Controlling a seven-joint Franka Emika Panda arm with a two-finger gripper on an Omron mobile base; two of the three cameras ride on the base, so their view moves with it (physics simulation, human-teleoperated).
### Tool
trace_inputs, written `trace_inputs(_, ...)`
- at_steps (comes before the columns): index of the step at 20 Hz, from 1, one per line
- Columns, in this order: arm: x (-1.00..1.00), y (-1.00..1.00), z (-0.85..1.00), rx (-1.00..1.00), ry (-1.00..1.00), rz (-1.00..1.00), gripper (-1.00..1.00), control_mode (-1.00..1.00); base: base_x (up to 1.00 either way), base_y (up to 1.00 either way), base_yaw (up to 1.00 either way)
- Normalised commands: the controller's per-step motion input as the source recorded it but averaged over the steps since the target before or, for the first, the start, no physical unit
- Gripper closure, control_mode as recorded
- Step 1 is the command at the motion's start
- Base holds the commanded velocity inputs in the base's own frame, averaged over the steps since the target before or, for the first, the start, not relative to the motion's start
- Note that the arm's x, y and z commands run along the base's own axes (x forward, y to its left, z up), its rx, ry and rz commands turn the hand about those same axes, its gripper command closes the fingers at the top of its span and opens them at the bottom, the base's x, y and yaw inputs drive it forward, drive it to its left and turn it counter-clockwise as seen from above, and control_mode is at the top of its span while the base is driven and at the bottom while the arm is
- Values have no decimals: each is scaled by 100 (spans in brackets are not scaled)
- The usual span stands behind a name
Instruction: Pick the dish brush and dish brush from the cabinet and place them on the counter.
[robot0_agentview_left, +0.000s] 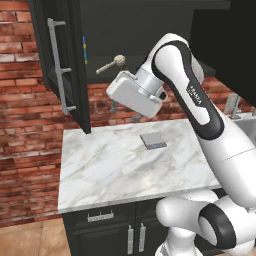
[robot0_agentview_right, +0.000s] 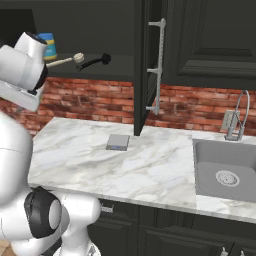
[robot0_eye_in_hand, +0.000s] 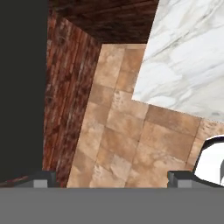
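Note:
The black cabinet (robot0_agentview_left: 75, 60) stands open above the counter (robot0_agentview_left: 110, 170). On its dark shelf lies the cream dish brush (robot0_agentview_right: 67, 60), and the black dish brush (robot0_agentview_right: 95, 61) rests just right of it. The cream dish brush (robot0_agentview_left: 112, 63) also shows above my hand in the left base view. My gripper (robot0_agentview_left: 125, 112) hangs below shelf level in front of the cabinet, pointing down and away from both brushes. Its fingertips (robot0_eye_in_hand: 40, 179) stand wide apart with nothing between them, so my gripper (robot0_eye_in_hand: 109, 179) is open, looking at the counter (robot0_eye_in_hand: 188, 57) corner and the tiled floor.
A flat grey square pad (robot0_agentview_right: 118, 142) lies mid-counter. The open cabinet door (robot0_agentview_left: 62, 65) with its silver bar handle juts out at the left. A blue and yellow item (robot0_agentview_right: 48, 46) sits on the shelf behind the brushes. A sink (robot0_agentview_right: 227, 170) and faucet (robot0_agentview_right: 240, 115) are at the right.

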Motion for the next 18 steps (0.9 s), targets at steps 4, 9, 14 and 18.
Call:
trace_inputs(4, 2, -24, -4, -5, -21, 7, -100, -100, 0, 0, 0)
trace_inputs(9, 8, -17, 17, -8, -4, 2, -100, -100, 0, 0, 0)
trace_inputs(14, 12, -15, 11, -9, -6, -4, -100, -100, 0, 0, 0)
trace_inputs(18, 0, 0, -8, -10, -2, -2, -100, -100, 0, 0, 0)
